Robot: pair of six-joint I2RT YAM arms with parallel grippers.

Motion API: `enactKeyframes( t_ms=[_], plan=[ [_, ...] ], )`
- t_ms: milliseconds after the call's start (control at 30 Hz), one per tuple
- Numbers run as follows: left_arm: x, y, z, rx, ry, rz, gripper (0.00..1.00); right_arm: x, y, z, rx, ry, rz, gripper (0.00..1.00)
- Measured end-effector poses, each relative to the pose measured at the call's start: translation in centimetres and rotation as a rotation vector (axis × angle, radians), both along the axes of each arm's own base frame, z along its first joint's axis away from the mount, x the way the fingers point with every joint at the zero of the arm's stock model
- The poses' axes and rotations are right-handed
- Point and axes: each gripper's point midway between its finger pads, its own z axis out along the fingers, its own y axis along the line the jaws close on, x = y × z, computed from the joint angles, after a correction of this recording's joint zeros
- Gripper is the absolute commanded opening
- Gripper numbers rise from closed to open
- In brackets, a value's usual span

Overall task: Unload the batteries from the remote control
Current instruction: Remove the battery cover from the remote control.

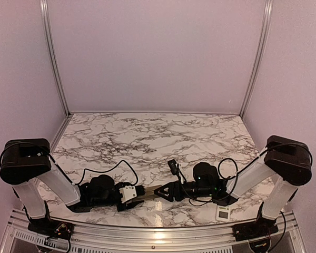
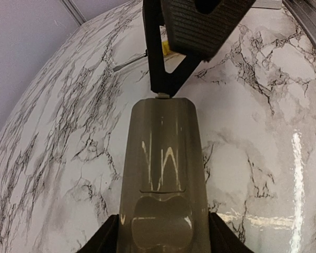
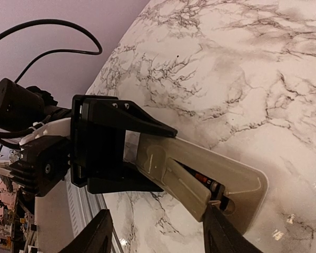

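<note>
Remote [image 2: 163,174]: near end clamped between the fingers of the left gripper [image 2: 163,243], back face up, body running straight out ahead of that gripper over the table [image 2: 263,158].

Right gripper [image 3: 158,229]: jaws parted, nothing between them. One fingertip [image 3: 217,211] sits at the remote's far end, against the free edge of the cover [image 3: 169,174]. The cover is lifted at that end.

In the opened bay beneath, just inside that fingertip, one dark battery [image 3: 203,180] with a red end shows. Whether more lie beside it cannot be told, since the cover hides the rest.

Step in hand, as judged: finish freeing the cover. Notes for doing it well:
- Left grip firm and level, so the remote does not twist under the prying.
- Right fingertip under the cover edge only, not pressing on the battery.
- Lift along the remote's length, toward the left gripper. Sideways force risks jamming the cover.
- Once free, carry the cover well clear of the bay before reaching for the battery.
</note>
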Motion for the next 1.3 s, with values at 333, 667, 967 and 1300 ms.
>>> enactKeyframes(
  t_ms=[333,667,967,1300],
  plan=[
    [0.0,0.0,0.0,0.0,0.0,0.0,0.0,0.0,0.1,-0.2,-0.014,-0.004,-0.002,0.56],
    [-0.1,0.2,0.0,0.003,0.001,0.002,0.0,-0.5,0.3,0.6,-0.005,-0.027,0.011,0.56],
    [0.0,0.4,0.0,0.004,0.001,0.009,0.0,-0.6,0.6,0.8,-0.014,-0.043,0.021,0.56],
    [0.1,0.5,0.0,0.005,-0.001,0.015,0.0,-1.3,0.7,0.6,-0.035,-0.044,0.03,0.56]
  ],
)
